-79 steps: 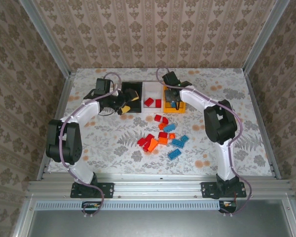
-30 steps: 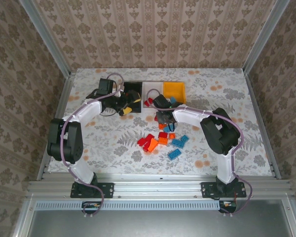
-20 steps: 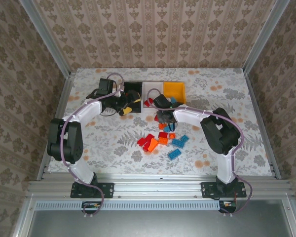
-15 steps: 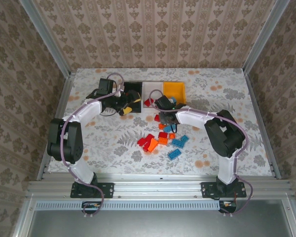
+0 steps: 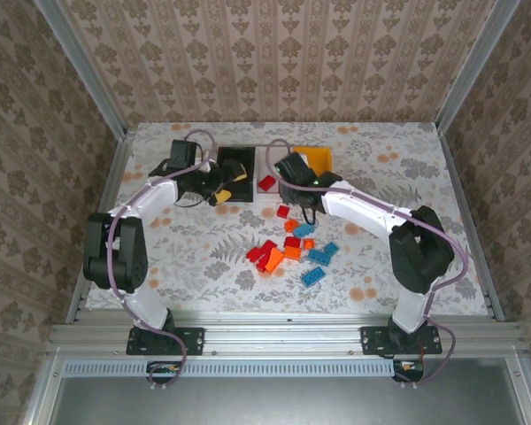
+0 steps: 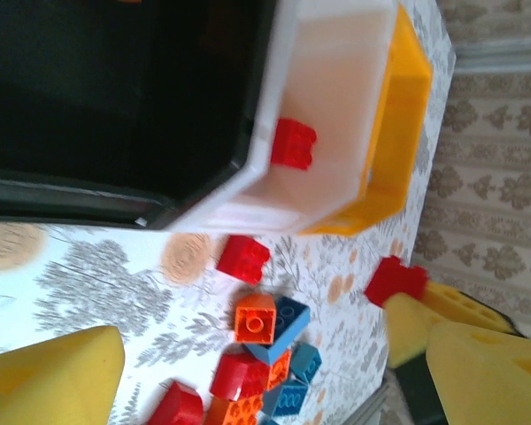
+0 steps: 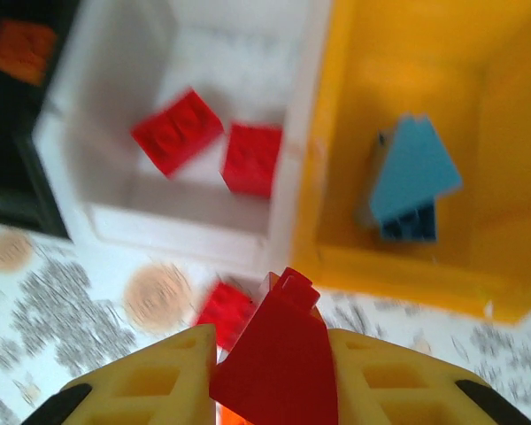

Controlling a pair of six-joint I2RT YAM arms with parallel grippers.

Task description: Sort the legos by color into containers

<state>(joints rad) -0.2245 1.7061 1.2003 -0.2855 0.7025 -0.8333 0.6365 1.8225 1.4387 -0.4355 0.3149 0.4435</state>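
My right gripper (image 7: pixel 279 372) is shut on a red lego (image 7: pixel 283 354), held above the table just in front of the white container (image 7: pixel 115 221) and the yellow-orange container (image 7: pixel 407 266). Two red legos (image 7: pixel 177 131) lie in the white one, a light blue one (image 7: pixel 413 177) in the yellow-orange one, an orange one (image 7: pixel 18 49) in the black container (image 6: pixel 115 88). My left gripper (image 6: pixel 274 341) is open, near the black container's (image 5: pixel 234 168) front. Loose red, orange and blue legos (image 5: pixel 292 248) lie mid-table. My right gripper (image 5: pixel 301 197) hangs by the containers.
One red lego (image 6: pixel 243 258) lies alone on the table in front of the white container. An orange lego (image 6: pixel 255 317) sits against a blue one at the pile's far edge. The patterned table (image 5: pixel 425 195) is walled on three sides.
My right gripper closed on a red lego at the pile's far edge and lifted it back toward the white and yellow-orange containers. The left gripper shifted slightly and stays open.
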